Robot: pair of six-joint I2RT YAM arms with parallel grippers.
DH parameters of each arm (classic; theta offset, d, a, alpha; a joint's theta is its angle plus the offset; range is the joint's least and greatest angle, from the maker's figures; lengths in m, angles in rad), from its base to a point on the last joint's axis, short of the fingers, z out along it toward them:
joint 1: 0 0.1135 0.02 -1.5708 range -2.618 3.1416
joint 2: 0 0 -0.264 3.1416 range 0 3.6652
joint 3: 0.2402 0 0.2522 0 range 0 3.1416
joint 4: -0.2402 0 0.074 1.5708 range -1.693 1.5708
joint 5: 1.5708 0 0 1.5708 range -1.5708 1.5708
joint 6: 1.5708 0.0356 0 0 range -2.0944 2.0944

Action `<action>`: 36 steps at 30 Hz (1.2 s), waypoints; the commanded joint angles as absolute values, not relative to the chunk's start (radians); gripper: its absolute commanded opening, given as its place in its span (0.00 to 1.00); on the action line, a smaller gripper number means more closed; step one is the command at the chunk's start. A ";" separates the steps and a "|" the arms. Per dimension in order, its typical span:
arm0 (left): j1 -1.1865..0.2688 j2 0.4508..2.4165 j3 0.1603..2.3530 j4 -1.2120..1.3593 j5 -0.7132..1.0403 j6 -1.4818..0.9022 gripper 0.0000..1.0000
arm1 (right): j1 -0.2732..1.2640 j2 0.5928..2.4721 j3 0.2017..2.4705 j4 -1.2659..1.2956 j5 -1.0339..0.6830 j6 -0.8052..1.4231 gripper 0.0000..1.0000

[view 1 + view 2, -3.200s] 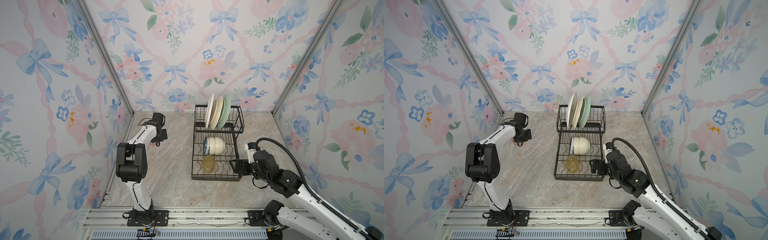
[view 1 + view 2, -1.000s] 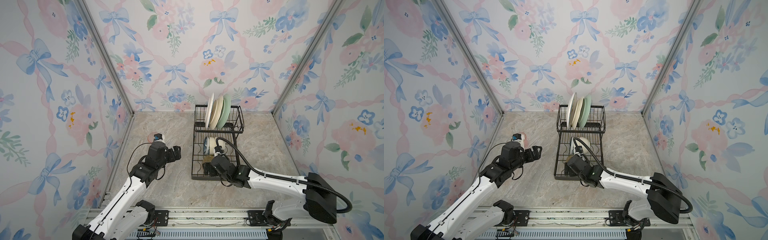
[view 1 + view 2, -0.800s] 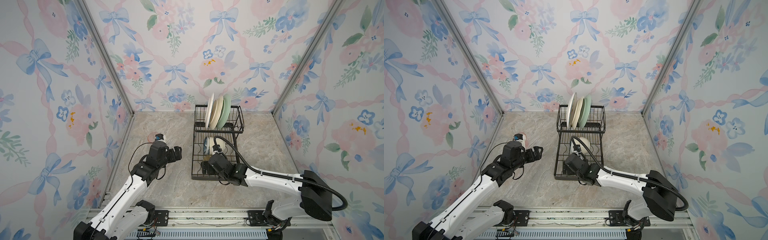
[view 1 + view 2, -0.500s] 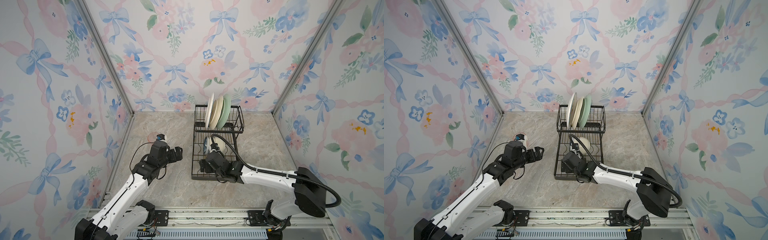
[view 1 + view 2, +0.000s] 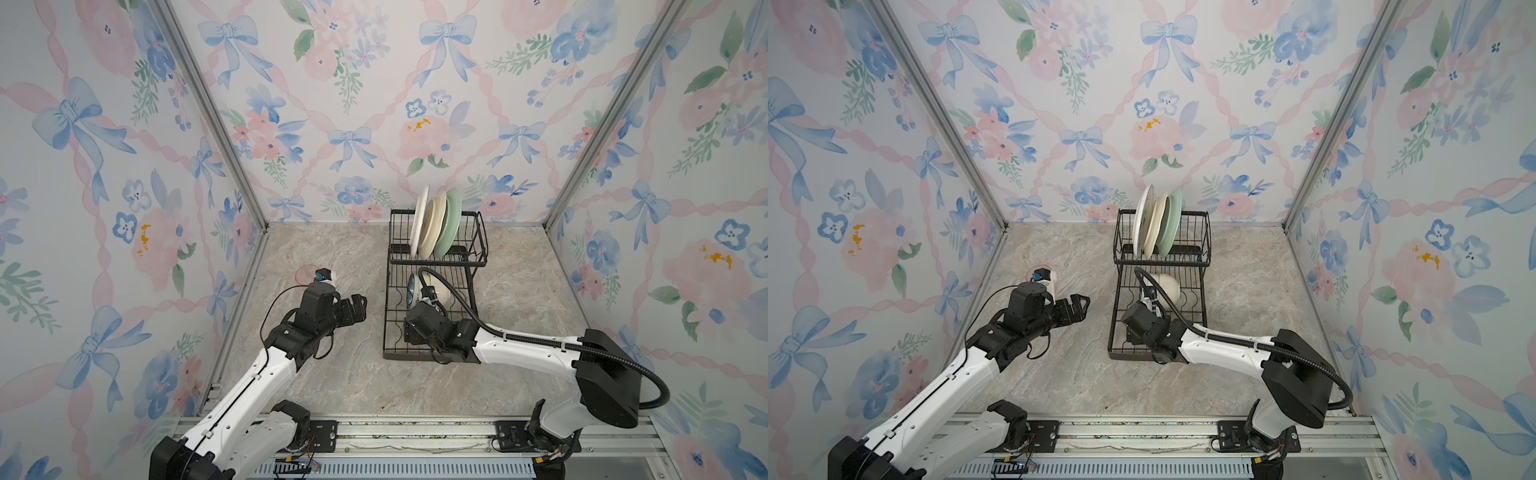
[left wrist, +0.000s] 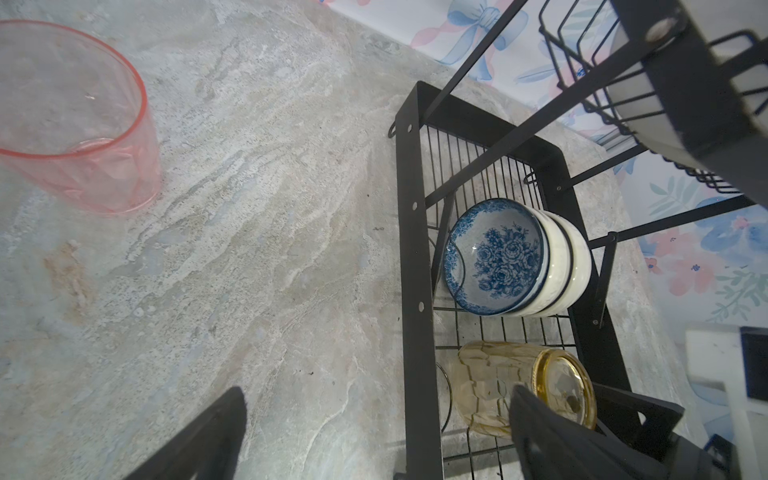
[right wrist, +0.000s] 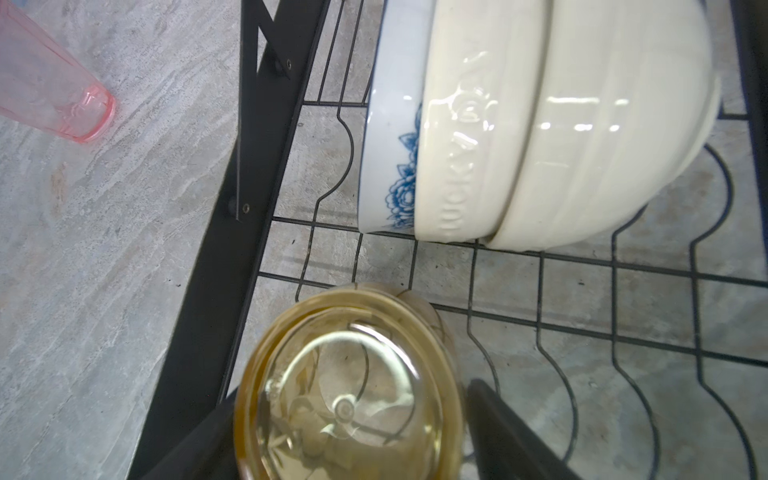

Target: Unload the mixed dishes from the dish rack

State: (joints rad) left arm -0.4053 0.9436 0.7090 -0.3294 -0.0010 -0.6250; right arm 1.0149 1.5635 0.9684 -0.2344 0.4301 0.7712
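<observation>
Dish rack: black wire, two tiers, wavy dividers in the lower tray. The yellow tumbler — translucent, cylindrical, thick-based — stands upside down in that tray, long axis vertical, base toward the right gripper. The right arm reaches low over the tray's near end; its jaws straddle the tumbler, contact not discernible. The left gripper hovers above the veined stone tabletop, arm extended toward the rack, jaws wide apart.

The grey-beige marbled tabletop carries two things directly: the black wire dish rack, standing right of centre towards the back wall, and a pink translucent tumbler, upright, well apart on the rack's left.
</observation>
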 commanded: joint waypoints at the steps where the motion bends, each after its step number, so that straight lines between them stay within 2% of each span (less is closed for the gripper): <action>1: -0.411 0.937 0.698 -0.316 0.014 -0.617 0.98 | 1.002 1.593 0.992 -0.278 0.460 0.787 0.81; 8: -0.411 0.943 0.699 -0.316 0.017 -0.610 0.98 | 0.999 1.618 1.000 -0.276 0.458 0.792 0.83; 11: -0.411 0.946 0.699 -0.316 0.017 -0.609 0.98 | 0.996 1.618 0.999 -0.272 0.458 0.787 0.81; 18: -0.413 0.953 0.698 -0.317 0.026 -0.612 0.98 | 0.991 1.575 0.985 -0.269 0.457 0.794 0.69; 28: -0.416 0.948 0.687 -0.315 0.032 -0.609 0.98 | 0.972 1.457 0.953 -0.260 0.405 0.836 0.65; 36: -0.419 0.863 0.631 -0.222 0.136 -0.625 0.98 | 0.933 1.349 0.911 -0.223 0.318 0.880 0.62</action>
